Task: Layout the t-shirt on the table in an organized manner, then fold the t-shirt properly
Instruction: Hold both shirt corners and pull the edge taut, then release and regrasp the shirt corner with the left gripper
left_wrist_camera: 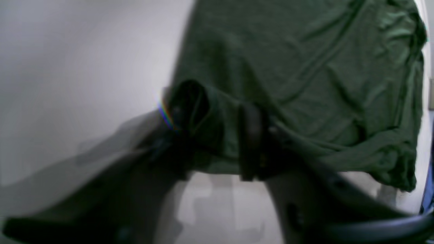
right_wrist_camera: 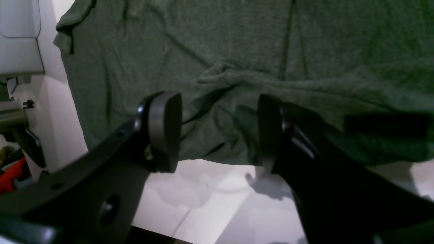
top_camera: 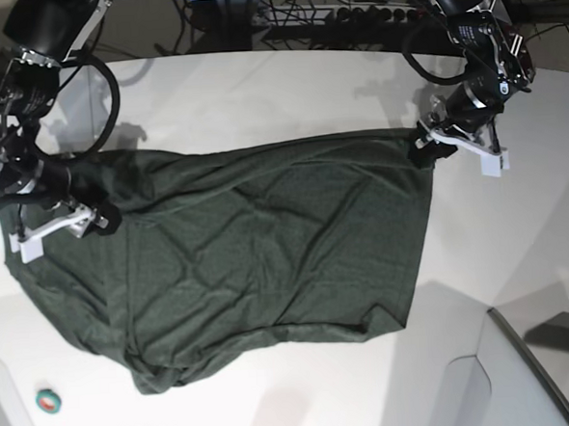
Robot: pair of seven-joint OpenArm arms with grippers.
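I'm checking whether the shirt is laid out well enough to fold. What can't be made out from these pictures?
- Left claw: left wrist view is motion-blurred, so whether it pinches the t-shirt hem is unclear.
- Sleeves and collar: not identifiable among the folds in the base view.
- Shirt's far side: cut off by the top and right edges in the right wrist view.
- Small round object on the table: too small to identify.

- Left end effector (left_wrist_camera: 217, 135): arm reaches in from the far side, wrist bent downward; jaws narrowed, view blurred, grip unclear.
- Right end effector (right_wrist_camera: 220, 130): arm arched from the far corner, jaws spread wide, pads (right_wrist_camera: 164, 130) facing each other.
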